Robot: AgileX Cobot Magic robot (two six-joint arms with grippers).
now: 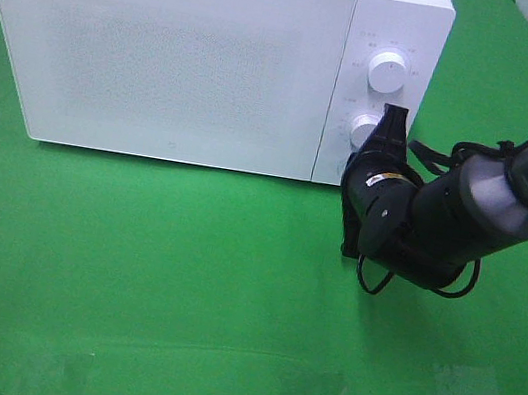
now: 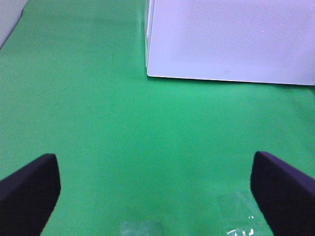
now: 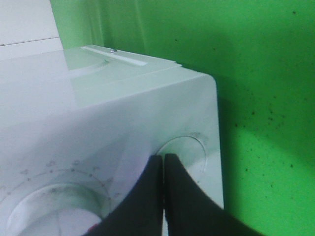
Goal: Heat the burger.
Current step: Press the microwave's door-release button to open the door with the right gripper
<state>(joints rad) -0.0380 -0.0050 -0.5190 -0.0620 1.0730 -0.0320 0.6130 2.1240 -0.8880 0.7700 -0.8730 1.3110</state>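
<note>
The right gripper, jaws pressed together, touches the microwave panel by the lower knob, right of centre. The left gripper gapes wide over the cloth. I cannot tell where the burger is.

The right gripper is hiding the knob at its 3 o'clock; the microwave is getting cropped at 12 o'clock; dial marks are blurring unreadably.

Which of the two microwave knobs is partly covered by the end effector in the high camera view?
The lower knob: the shut right end effector overlaps its right edge, while the upper knob shows whole.
</note>
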